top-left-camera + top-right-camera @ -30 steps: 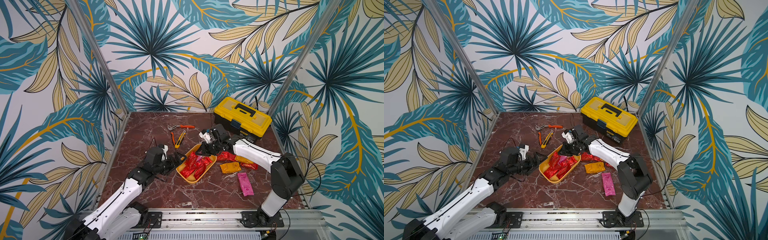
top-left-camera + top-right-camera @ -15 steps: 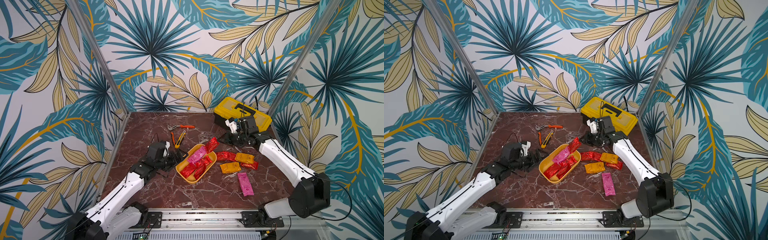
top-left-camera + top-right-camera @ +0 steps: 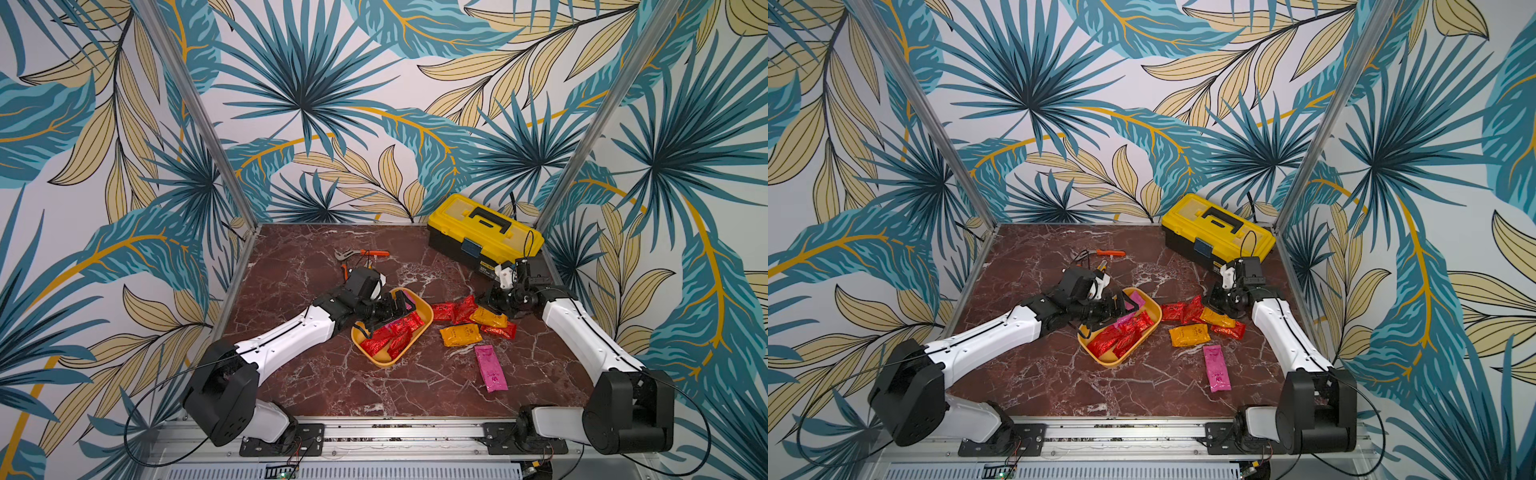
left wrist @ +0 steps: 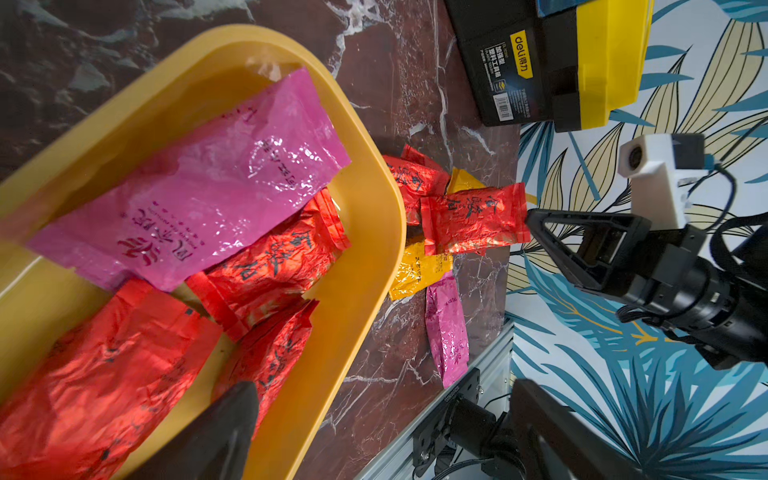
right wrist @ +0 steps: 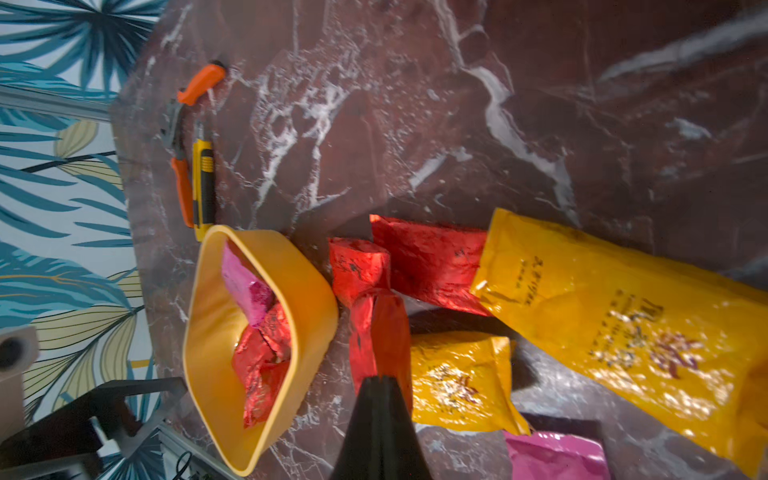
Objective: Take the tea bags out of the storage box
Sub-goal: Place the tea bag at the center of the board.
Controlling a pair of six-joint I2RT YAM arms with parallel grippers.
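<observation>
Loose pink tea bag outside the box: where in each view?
Both top views: pink tea bag alone, nearest the front rail.
Left wrist: bag beyond the storage box.
Right wrist: bag cut off at frame edge.
Landmark: storage box, in all four.

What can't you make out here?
- How many tea bags fill the storage box: they overlap; the left hand covers one end in both top views.
- Whether the shut right hand pinches the red tea bag: contact too small, left wrist view.
- Inside the toolbox: lid shut.
</observation>
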